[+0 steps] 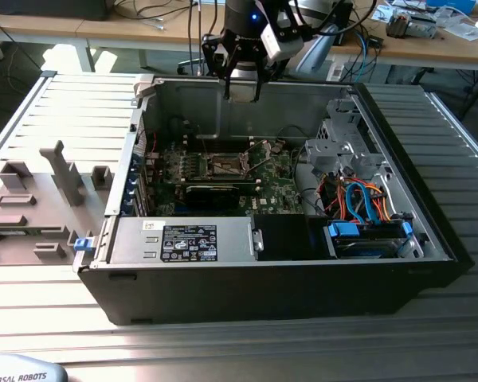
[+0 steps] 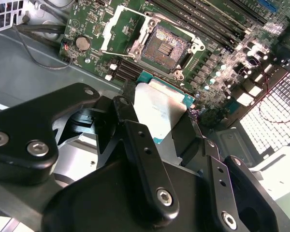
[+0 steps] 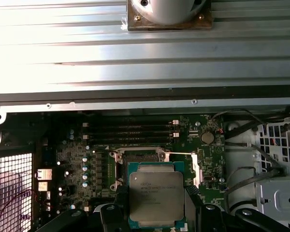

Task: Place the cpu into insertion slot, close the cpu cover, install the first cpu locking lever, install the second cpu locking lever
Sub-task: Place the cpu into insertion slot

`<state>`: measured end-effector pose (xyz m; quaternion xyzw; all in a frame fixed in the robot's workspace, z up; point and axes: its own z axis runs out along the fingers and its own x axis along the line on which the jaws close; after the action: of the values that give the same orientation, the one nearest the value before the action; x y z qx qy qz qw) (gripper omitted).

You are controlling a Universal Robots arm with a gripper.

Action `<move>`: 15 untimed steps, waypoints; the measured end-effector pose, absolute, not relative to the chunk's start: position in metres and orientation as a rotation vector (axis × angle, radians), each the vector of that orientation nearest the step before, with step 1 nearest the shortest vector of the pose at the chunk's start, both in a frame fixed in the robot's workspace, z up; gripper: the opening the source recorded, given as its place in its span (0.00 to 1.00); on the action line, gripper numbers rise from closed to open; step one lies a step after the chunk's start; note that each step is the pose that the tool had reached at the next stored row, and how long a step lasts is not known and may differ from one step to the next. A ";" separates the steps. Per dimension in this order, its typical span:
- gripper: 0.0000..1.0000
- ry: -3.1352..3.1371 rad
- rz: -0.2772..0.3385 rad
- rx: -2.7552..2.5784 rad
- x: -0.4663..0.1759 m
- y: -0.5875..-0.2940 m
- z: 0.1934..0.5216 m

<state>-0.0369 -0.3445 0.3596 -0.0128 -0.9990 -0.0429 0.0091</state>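
My gripper (image 1: 243, 89) hangs over the back wall of the open computer case (image 1: 430, 239), above the motherboard. It is shut on the cpu (image 3: 156, 193), a flat square chip with a silver-grey top, held by two opposite edges between black fingers (image 3: 120, 205). The same cpu (image 2: 160, 112) shows in the second wrist view with the insertion slot (image 2: 167, 45) beyond it, bare and open. The cpu cover (image 2: 120, 28) stands swung back beside the slot. In the exterior view the slot (image 1: 224, 165) lies near the middle of the board, well below the gripper.
Memory slots (image 3: 130, 130) run beside the socket. A labelled power supply (image 1: 183, 241) sits at the case's front. Drive cage (image 1: 342, 147) and blue and orange cables (image 1: 358, 199) fill the exterior view's right. Grey fixtures (image 1: 40, 199) stand on the slatted table at the left.
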 end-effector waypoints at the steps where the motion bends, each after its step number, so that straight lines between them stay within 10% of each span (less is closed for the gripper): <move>1: 0.54 -3.120 -0.134 -0.040 -0.037 -0.344 0.359; 15: 0.54 -3.120 -0.134 -0.040 -0.037 -0.344 0.356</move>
<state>-0.0369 -0.3445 0.3563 -0.0128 -0.9990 -0.0430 0.0091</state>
